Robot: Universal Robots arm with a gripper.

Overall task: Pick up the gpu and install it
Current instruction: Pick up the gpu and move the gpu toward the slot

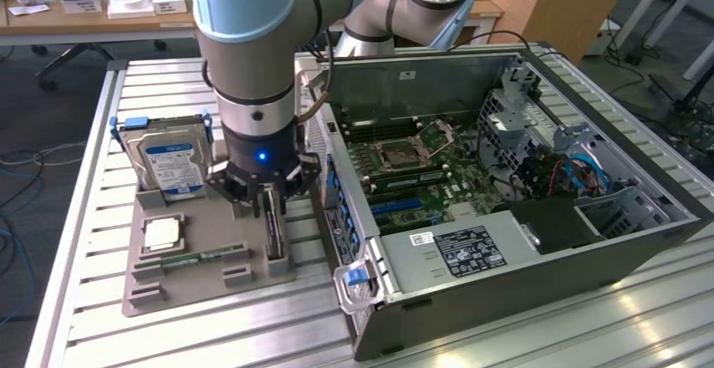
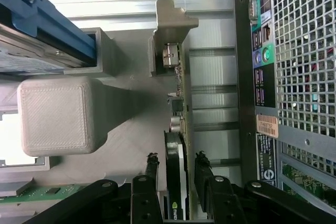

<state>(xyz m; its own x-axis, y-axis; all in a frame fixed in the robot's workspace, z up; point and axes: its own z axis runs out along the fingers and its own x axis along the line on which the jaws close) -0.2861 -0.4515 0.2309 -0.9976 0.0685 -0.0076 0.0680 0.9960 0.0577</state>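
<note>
The gpu (image 2: pixel 175 174) stands on edge in the gray holder tray (image 1: pixel 190 288) beside the computer case (image 1: pixel 536 242), between the parted fingers of the gripper (image 2: pixel 176 157), with narrow gaps either side.

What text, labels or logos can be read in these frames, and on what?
Nothing reads clearly.
Hard drive, blue-white label: print too small.
Power supply, black label with white print: too small.
White sticker beside it: too small.
Case rear, orange sticker: characters blurred.
gpu, green logo mark on its edge: lettering not legible.
</note>
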